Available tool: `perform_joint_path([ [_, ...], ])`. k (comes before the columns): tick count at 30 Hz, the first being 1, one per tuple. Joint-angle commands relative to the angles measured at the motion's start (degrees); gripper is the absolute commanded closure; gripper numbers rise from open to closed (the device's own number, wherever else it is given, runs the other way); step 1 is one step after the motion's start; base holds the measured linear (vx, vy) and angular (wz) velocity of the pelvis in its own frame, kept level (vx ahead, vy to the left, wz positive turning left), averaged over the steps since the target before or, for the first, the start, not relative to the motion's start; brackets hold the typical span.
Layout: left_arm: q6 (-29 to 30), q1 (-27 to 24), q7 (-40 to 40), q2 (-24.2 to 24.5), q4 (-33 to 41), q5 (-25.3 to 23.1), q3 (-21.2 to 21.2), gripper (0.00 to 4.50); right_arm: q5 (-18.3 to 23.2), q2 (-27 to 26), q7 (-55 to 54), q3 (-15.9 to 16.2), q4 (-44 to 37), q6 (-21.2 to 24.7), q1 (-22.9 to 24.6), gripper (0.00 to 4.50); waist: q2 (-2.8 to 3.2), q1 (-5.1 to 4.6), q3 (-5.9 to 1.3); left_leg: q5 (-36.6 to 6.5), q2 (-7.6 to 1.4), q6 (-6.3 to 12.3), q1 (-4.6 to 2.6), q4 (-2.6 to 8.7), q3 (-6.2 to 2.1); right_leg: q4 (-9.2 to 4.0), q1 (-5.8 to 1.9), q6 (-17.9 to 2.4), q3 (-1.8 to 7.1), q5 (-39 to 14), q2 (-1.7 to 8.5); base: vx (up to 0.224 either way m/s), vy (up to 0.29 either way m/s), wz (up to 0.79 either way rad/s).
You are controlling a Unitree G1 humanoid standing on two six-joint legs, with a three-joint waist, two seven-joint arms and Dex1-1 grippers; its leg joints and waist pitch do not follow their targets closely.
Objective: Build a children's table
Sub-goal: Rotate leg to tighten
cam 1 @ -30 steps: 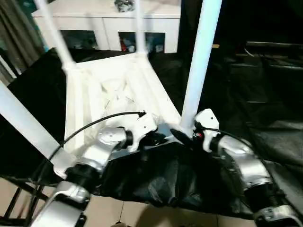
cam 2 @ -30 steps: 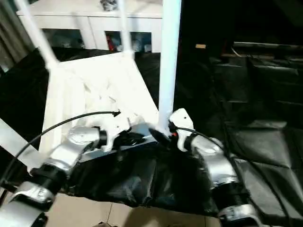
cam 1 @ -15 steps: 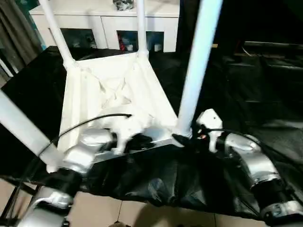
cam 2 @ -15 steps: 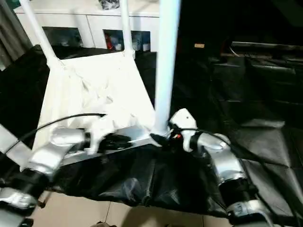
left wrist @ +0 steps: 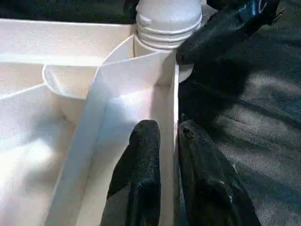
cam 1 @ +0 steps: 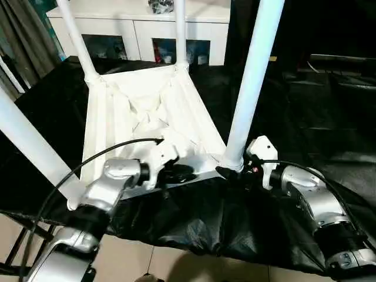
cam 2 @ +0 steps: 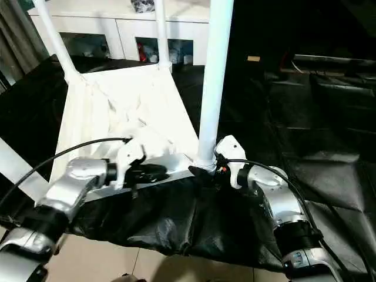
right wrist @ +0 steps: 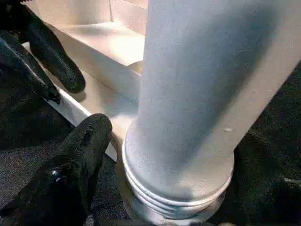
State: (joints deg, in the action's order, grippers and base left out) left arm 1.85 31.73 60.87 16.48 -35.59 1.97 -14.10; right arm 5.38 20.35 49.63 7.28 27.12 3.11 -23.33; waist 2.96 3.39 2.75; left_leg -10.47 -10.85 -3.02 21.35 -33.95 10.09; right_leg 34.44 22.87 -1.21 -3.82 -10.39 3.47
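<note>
children's table (cam 1: 147, 111) – upside down | left hand (left wrist: 167, 155) clamped on rim | right hand (right wrist: 80, 155) – open beside leg (cam 1: 249, 88)

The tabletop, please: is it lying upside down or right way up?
Upside down: the tabletop shows its ribbed underside, and the legs stand upward from its corner sockets.

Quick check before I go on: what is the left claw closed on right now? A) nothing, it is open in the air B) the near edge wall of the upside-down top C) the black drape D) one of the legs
B: the left claw has one finger inside and one outside the near edge wall of the white top, beside the corner leg.
</note>
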Motion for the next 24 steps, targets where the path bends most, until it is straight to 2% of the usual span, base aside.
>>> perform_joint_path([
  [1,-2.06,1.75,-2.93,-0.02,-3.01,-2.56,-0.55,3.72,0.30,0.09,1.08,0.47,-0.98,-0.20,0.04,0.57,-0.66,0.10,-3.72,-9.79,-2.13,4.16,-0.41,3.48,-0.62,-4.24,-3.11,-12.09,2.61,-10.78,4.46,0.000,0.000,0.00],
  [5,-4.05,3.56,-5.69,0.14,-6.31,-6.11,-2.34,3.72,0.35,0.14,1.59,0.90,-1.70,-0.10,0.69,0.57,-0.68,0.07,-3.50,-11.70,-2.09,3.53,-0.49,3.64,-0.70,-4.70,-3.14,-10.99,2.59,-15.00,4.59,0.000,0.000,0.00],
  [9,-4.17,3.85,-5.61,0.28,-6.86,-6.59,-2.75,3.72,0.35,0.16,1.79,1.07,-1.92,-0.07,0.89,0.57,-0.66,0.02,-3.29,-13.42,-2.10,2.96,-0.76,3.82,-0.72,-5.18,-2.88,-10.03,2.55,-19.21,4.57,0.000,0.000,0.00],
  [10,-4.17,4.00,-5.27,0.34,-7.27,-6.64,-2.95,3.87,0.38,0.14,1.91,1.12,-2.02,0.01,1.00,0.57,-0.70,0.03,-3.32,-13.63,-2.11,2.81,-0.75,3.85,-0.78,-5.18,-2.91,-9.87,2.55,-19.62,4.59,0.000,0.000,0.00],
  [12,-4.16,4.10,-5.12,0.35,-7.60,-6.64,-3.02,4.07,0.38,0.14,1.96,1.14,-2.07,0.03,1.06,0.57,-0.71,0.07,-3.35,-13.72,-2.11,2.75,-0.76,3.86,-0.79,-5.19,-2.85,-9.82,2.56,-19.63,4.59,0.000,0.000,0.00],
  [14,-4.07,4.46,-4.72,0.22,-8.65,-6.32,-2.85,4.07,0.38,0.14,2.10,1.19,-2.20,0.10,1.21,0.57,-0.69,0.08,-3.32,-13.81,-2.09,2.80,-0.75,3.88,-0.80,-5.22,-2.82,-9.91,2.58,-19.47,4.57,0.000,0.000,0.00],
  [15,-3.86,4.67,-3.93,0.10,-9.20,-5.80,-2.65,4.38,0.40,0.13,2.22,1.23,-2.32,0.16,1.29,0.57,-0.73,0.05,-3.31,-13.87,-2.12,2.77,-0.71,3.90,-0.82,-5.21,-2.87,-9.98,2.58,-19.51,4.62,0.000,0.000,0.00],
  [19,-3.56,5.13,-2.24,-0.03,-10.28,-4.99,-2.24,4.48,0.46,0.19,2.51,1.35,-2.46,0.33,1.40,0.57,-0.88,-0.02,-3.29,-14.06,-2.01,2.81,-0.72,3.90,-0.78,-5.33,-2.83,-9.81,2.55,-20.36,4.60,0.000,0.000,0.00],
  [24,-4.03,5.92,0.46,0.59,-11.92,-5.14,-2.93,4.49,0.99,0.52,3.38,1.17,-2.21,0.65,1.09,0.57,-0.71,0.00,-3.34,-13.39,-2.11,3.10,-0.68,3.89,-0.79,-5.17,-2.85,-10.45,2.56,-18.67,4.60,0.000,0.000,0.00],
])
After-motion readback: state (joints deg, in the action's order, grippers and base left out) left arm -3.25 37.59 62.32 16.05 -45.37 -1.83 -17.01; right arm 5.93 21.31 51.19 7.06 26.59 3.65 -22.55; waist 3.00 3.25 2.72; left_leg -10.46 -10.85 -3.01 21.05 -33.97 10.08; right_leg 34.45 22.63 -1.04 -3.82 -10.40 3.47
